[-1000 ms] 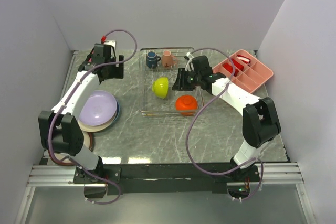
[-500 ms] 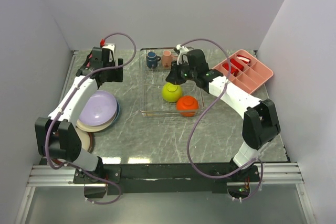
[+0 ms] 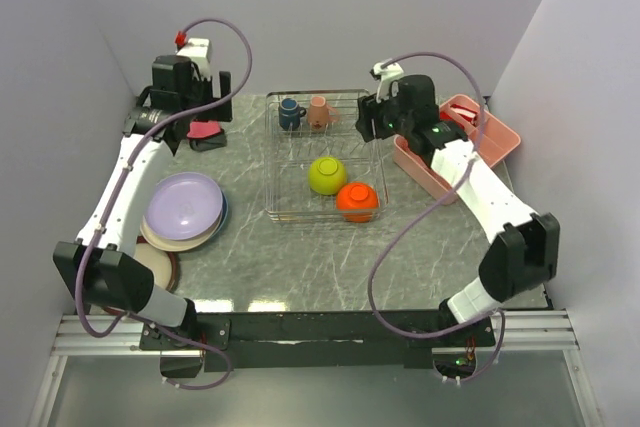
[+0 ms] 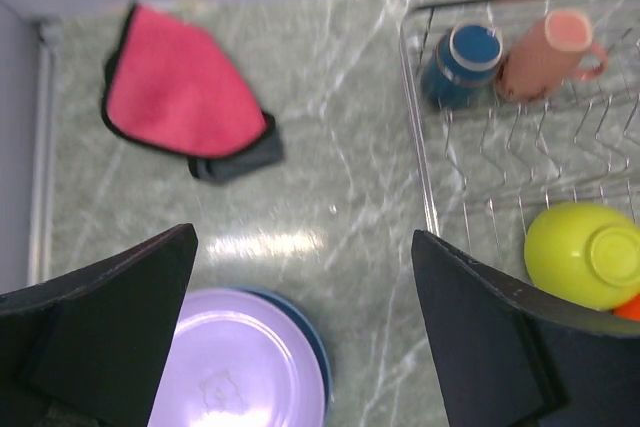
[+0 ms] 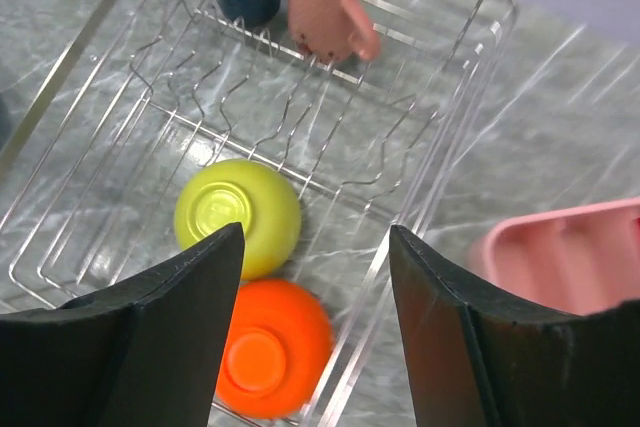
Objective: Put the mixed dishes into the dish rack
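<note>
The wire dish rack (image 3: 272, 179) holds a dark blue mug (image 3: 291, 112) and a small pink cup (image 3: 319, 110) at its far end. A yellow-green bowl (image 3: 327, 175) and an orange bowl (image 3: 356, 200) lie upside down near its front. My right gripper (image 3: 375, 119) hangs open and empty above the rack's right side, with both bowls (image 5: 225, 202) (image 5: 275, 347) below its fingers. My left gripper (image 3: 190, 107) is open, high at the far left. Below it, a lavender plate (image 4: 240, 367) tops a light-blue plate (image 4: 318, 347). A red-rimmed cream plate (image 3: 160, 265) lies partly under that stack.
A red-pink folded cloth (image 3: 205, 131) lies at the far left corner, near the rack's left rim (image 4: 420, 147). A pink compartment tray (image 3: 470, 142) stands right of the rack, under my right arm. Walls close in on the back and both sides.
My right gripper let go of the yellow-green bowl, which now rests upside down beside the orange one, then lifted and drew back to the right. My left gripper rose toward the far left corner.
</note>
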Tool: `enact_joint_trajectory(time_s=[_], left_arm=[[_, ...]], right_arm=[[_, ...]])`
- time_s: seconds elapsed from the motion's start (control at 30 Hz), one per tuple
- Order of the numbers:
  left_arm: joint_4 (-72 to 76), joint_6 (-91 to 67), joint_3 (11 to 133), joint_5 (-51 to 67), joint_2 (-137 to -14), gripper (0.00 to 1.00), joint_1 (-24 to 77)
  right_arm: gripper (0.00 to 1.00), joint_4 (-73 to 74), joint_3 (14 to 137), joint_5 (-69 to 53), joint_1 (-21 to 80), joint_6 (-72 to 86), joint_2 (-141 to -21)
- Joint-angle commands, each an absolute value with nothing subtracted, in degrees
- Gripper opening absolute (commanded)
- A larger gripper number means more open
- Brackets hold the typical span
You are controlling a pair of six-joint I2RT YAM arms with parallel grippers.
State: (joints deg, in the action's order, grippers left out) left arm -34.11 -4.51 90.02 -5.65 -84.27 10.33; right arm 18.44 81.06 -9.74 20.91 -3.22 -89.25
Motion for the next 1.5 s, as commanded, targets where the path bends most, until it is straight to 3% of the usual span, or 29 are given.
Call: enact_joint_trajectory(time_s=[0.0, 0.23, 0.4, 0.5, 0.6, 0.7, 0.8, 1.03, 1.2, 1.47], left_arm=[[-35.6, 2.4, 93.9, -10.2, -86.0, 0.98, 10.5], [-37.9, 13.6, 84.6, -8.6, -80.0, 1.00, 3.5], [-42.0, 14.2, 78.7, -8.4, -77.6, 1.00, -8.5], [-41.0, 14.3, 75.1, -8.1, -76.6, 0.99, -14.6], [-38.1, 15.2, 70.2, -9.1, -75.6, 0.99, -17.0], [-37.0, 13.5, 66.4, -9.7, -75.1, 0.99, -18.4], [-35.7, 10.8, 63.5, -10.9, -75.1, 0.97, -19.5], [-35.4, 6.1, 59.6, -8.4, -75.1, 0.93, -23.2], [-35.0, 7.3, 56.9, -6.9, -73.6, 0.92, -24.0], [-33.3, 9.0, 54.1, -5.6, -74.4, 0.90, -25.0]], right_arm=[[0.69, 20.5, 80.3, -14.1, 21.3, -13.5, -83.1], [0.72, 20.8, 81.5, -21.4, 21.1, -11.4, -84.0], [0.72, 19.0, 89.5, -35.5, 21.5, -1.2, -92.7], [0.96, 17.1, 98.9, -44.2, 24.9, 3.5, -102.3], [0.97, 18.2, 110.6, -43.6, 31.1, 7.3, -112.4], [0.96, 12.9, 112.8, -41.1, 35.3, 15.9, -117.0], [0.88, 6.8, 113.0, -35.5, 38.2, 23.4, -120.2], [0.80, 13.4, 128.4, -27.7, 45.9, 19.7, -131.7], [0.81, 12.8, 128.5, -21.5, 48.6, 24.2, -136.2], [0.68, 13.2, 130.7, -18.9, 50.8, 26.2, -142.5]])
